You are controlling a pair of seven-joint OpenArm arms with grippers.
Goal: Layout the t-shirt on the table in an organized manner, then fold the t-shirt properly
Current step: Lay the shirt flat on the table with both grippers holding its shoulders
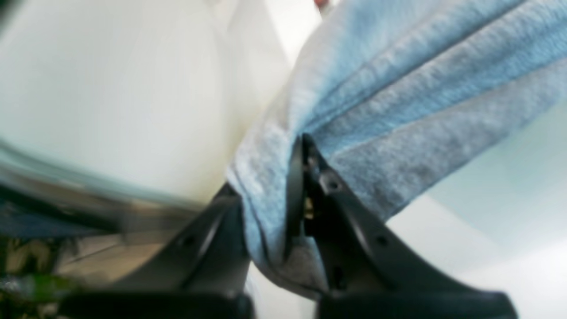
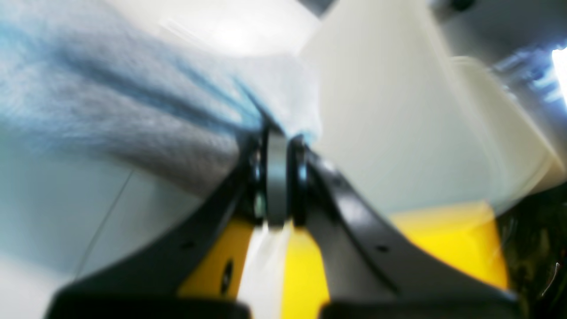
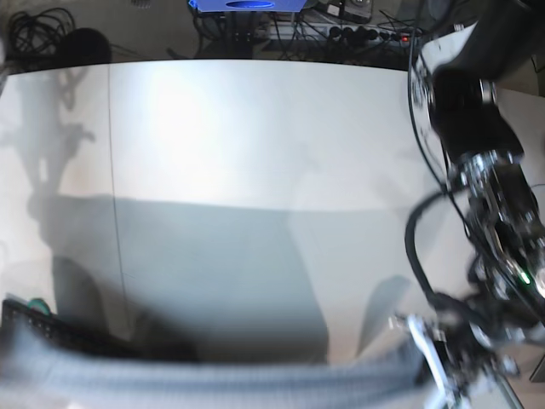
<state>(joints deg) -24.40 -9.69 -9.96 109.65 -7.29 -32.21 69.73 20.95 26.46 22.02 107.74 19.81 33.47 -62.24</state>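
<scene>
Left wrist view: blurred. The left claw [image 1: 297,186] is clamped on the t-shirt [image 1: 398,102]; a fold of grey knit is pinched between its two black fingers [image 1: 350,212], and more cloth bunches below the tips. From the claw the shirt runs up and right in long soft ridges, fuzzy heathered texture, tinted bluish by the light. Left of the shirt, the white desk [image 1: 110,102], smooth and glossy, with a curved edge; what lies beyond that edge is too smeared to identify.

Right wrist view: also blurred. The right claw [image 2: 278,177] is closed on the shirt [image 2: 133,106]; the tips meet tightly at a thin edge of the grey cloth, which spreads up and left from the claw in soft creases. Below the shirt, the desk [image 2: 66,212] with a thin dark seam line. Something bright yellow [image 2: 443,239] sits behind the claw; identity unclear.

Base view: the shirt [image 3: 213,375] appears only as a blurred grey band along the bottom edge, stretched taut, cut off by the frame. Above it, the white desk [image 3: 255,170], bare, with shadows. The arm [image 3: 485,170] stands at the shirt's right end; the claws themselves are hard to make out. A black keyboard [image 3: 51,328] peeks out above the shirt's left end.
</scene>
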